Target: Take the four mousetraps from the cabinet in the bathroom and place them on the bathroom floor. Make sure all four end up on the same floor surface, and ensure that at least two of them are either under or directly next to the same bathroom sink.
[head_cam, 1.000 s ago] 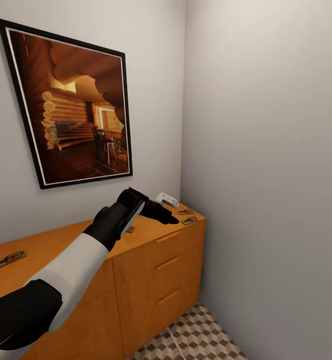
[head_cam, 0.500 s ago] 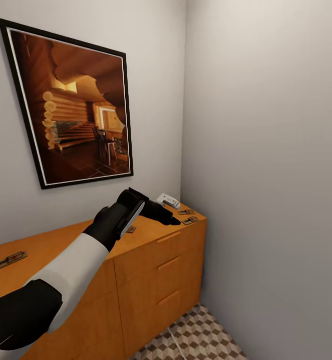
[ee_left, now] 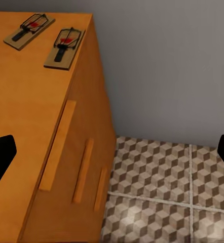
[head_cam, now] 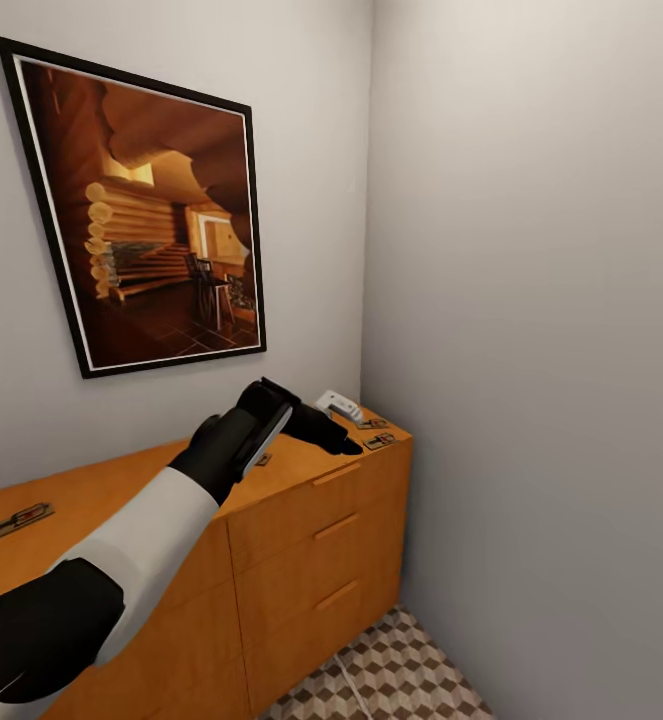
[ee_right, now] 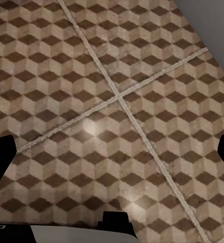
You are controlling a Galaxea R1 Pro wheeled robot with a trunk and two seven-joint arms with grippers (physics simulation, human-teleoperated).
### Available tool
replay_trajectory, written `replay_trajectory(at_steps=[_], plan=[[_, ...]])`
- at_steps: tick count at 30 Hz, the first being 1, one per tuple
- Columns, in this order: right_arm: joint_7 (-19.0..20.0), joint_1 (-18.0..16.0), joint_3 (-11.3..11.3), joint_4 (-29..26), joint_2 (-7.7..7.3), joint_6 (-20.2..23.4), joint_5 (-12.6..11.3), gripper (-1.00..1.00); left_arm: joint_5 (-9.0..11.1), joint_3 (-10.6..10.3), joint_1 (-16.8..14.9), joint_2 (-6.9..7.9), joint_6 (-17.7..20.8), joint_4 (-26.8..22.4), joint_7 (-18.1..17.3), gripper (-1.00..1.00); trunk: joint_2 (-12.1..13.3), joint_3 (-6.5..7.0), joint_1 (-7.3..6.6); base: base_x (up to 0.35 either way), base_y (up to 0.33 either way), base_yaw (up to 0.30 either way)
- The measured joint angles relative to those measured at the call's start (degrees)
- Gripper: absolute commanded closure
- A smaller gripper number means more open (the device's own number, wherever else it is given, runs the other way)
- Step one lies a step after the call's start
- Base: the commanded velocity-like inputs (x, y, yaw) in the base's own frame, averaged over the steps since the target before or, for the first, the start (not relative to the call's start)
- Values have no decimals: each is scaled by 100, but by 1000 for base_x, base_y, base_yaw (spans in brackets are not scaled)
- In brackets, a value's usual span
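**Reaching for the first mousetraps at the end of the cabinet**

Two mousetraps [ee_left: 65, 47] [ee_left: 29, 30] lie side by side at the far right corner of the cabinet [head_cam: 311, 520] top, close to the wall. A third one [head_cam: 15, 520] lies far to the left on the same top, and a small part of another [head_cam: 262, 459] shows under my left arm. None is on the bathroom floor [ee_left: 168, 197] yet, so I judge the task is at its first pick.

My left end effector [head_cam: 321, 432] hovers above the top, near the corner pair. Its fingers are wide apart and hold nothing. My right end effector [ee_right: 112, 167] is open and empty too, facing the floor.

Next I should move forward, go down over the nearer trap and close on its thin board.
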Motion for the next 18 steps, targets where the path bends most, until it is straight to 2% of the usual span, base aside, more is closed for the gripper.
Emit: replay_trajectory(at_steps=[3,8,15,18], plan=[[0,-1,0,0,0,2,0,-100,-1,-131,0,0,-4,-4,0,-100,0,0,0,0,0,0],[0,-1,0,0,0,2,0,-100,-1,-228,0,0,-7,-22,0,-100,0,0,0,0,0,0],[0,-4,0,1,0,1,0,-100,-3,-258,0,10,-8,-11,0,-100,0,0,0,0,0,0],[0,-4,0,2,0,0,0,-100,-5,-262,0,72,-8,-9,-1,-100,0,0,0,0,0,0]])
